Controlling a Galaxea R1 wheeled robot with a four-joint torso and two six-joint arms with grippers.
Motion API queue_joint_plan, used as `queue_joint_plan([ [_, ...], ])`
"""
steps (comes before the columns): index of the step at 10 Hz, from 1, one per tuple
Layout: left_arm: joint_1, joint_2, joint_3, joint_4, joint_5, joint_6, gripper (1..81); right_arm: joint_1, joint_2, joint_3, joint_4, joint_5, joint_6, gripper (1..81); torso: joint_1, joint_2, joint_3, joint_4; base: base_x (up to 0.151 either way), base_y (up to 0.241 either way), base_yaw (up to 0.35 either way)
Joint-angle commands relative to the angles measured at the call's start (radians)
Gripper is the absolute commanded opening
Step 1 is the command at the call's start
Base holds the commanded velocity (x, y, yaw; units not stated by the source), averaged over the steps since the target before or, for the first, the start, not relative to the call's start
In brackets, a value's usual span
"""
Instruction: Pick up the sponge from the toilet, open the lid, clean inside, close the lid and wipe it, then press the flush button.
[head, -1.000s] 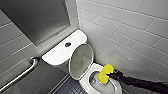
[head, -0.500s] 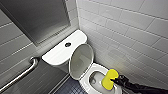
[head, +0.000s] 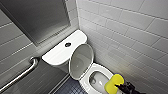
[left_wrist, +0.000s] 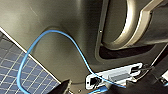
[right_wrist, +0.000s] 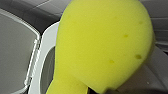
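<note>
Yellow foam, right in the jaws: the right gripper (head: 120, 87) is closed tight on the sponge (head: 114, 83), pinching it by its narrow middle, and the fat rounded bulk sticks out ahead of the fingertips. Just beyond and under that sponge sits the toilet (head: 86, 86), with the sponge hanging over the near edge of the white bowl (head: 99, 68). Whether foam and ceramic are actually touching, I can't tell from here. The bowl is wide open in front of the jaws. Past it, the lid (head: 81, 61) is up, standing nearly upright, its grey-shaded underside facing the gripper and its back leaning toward the tank (head: 60, 53). Farther out on that flat white tank top there's the flush button (head: 67, 44), small, round and dark, sitting about mid-cover, well apart from the jaws. White wall tiles (head: 130, 32) run close alongside the gripper and on behind the tank. Farthest off, across the toilet from the jaws, a shiny grab bar (head: 22, 73) slants along the other wall beneath a big steel panel (head: 35, 17). Over at the left wrist, a blue cable (left_wrist: 62, 41) loops across dark robot housing, with dark blue floor tiles (left_wrist: 13, 72) beyond it.
</note>
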Motion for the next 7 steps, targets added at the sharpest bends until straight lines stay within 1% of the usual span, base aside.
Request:
queue_joint_plan([
  [1, 0.045, 0.01, 0.004, -0.002, 0.095, 0.012, 81.1, -0.031, -0.087, 0.062, 0.016, 0.026, 0.004, 1.0, 0.0, 0.0, 0.0, 0.0, 0.0, 0.0, 0.0],
  [2, 0.044, 0.012, 0.004, -0.002, 0.095, 0.02, 81.1, -0.077, -0.105, 0.082, 0.027, 0.063, 0.004, 1.0, 0.0, 0.0, 0.0, 0.0, 0.0, 0.0, 0.0],
  [5, 0.044, 0.02, 0.004, -0.002, 0.095, 0.021, 81.1, -0.214, -0.162, 0.164, 0.027, 0.198, 0.001, 1.0, 0.0, 0.0, 0.0, 0.0, 0.0, 0.0, 0.0],
  [7, 0.044, 0.024, 0.004, -0.002, 0.095, 0.032, 81.1, -0.286, -0.182, 0.193, 0.027, 0.262, -0.001, 1.0, 0.0, 0.0, 0.0, 0.0, 0.0, 0.0, 0.0],
])
